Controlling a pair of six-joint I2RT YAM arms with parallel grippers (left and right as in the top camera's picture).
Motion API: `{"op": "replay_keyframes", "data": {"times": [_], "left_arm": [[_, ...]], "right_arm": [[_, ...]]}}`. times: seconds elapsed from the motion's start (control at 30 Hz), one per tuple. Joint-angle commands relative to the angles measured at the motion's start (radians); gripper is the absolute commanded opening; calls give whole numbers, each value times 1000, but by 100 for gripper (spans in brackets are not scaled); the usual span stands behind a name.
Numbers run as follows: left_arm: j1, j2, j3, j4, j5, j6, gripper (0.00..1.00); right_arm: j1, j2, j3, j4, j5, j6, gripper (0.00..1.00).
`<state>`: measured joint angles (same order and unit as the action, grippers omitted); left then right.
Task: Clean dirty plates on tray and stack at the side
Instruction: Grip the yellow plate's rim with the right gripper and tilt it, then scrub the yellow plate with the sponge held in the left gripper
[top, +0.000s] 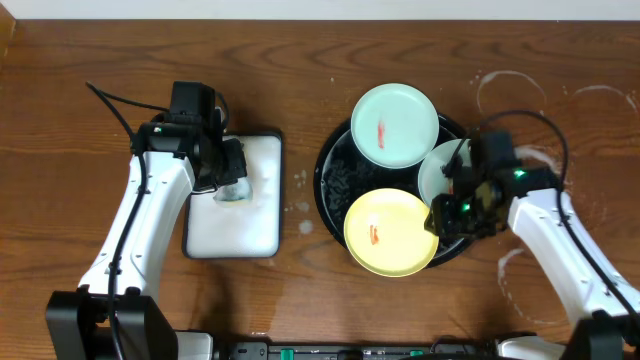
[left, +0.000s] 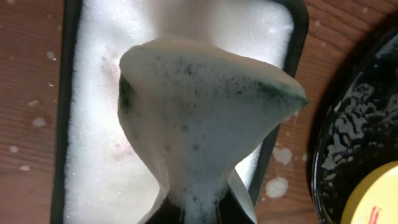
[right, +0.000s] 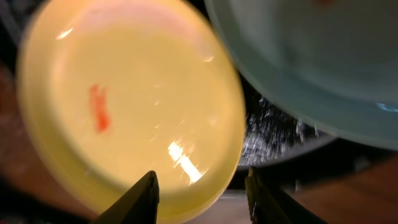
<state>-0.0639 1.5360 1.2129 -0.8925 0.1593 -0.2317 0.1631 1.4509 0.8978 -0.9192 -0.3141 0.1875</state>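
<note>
The black tray holds three plates. A mint plate with a red smear lies at its back, and a second mint plate lies at the right, partly under my right arm. The yellow plate, also smeared red, lies at the front. My right gripper is at the yellow plate's right edge. In the right wrist view its jaws stand open astride the yellow plate's rim. My left gripper is shut on a foamy green sponge above the white dish.
The white dish is full of suds and sits left of the tray. Foam drops dot the wood between them. Whitish soapy rings mark the tabletop right of the tray and near the front right.
</note>
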Motion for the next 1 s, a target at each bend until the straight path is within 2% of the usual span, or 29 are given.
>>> {"op": "replay_keyframes", "data": {"times": [0.0,0.13,0.27,0.33,0.53,0.7,0.97], "left_arm": [[-2,-16,21,-12,49,3,8],[-2,-23,21,-29,85,14,7],[-2,-37,21,-36,93,14,7],[-2,-49,21,-37,96,14,7],[-31,-95,23,-21,96,13,7],[-126,-107,23,-4,95,-5,7],[-352,-63,21,115,95,-210,7]], "right_arm": [[9,32,-86,88,67,46,43],[9,76,-150,203,96,58,34],[9,96,-187,317,-1,43,16],[9,96,-192,354,-16,44,1],[9,96,-192,518,-16,53,1],[9,96,-192,586,32,90,1],[9,101,-192,590,82,116,1]]}}
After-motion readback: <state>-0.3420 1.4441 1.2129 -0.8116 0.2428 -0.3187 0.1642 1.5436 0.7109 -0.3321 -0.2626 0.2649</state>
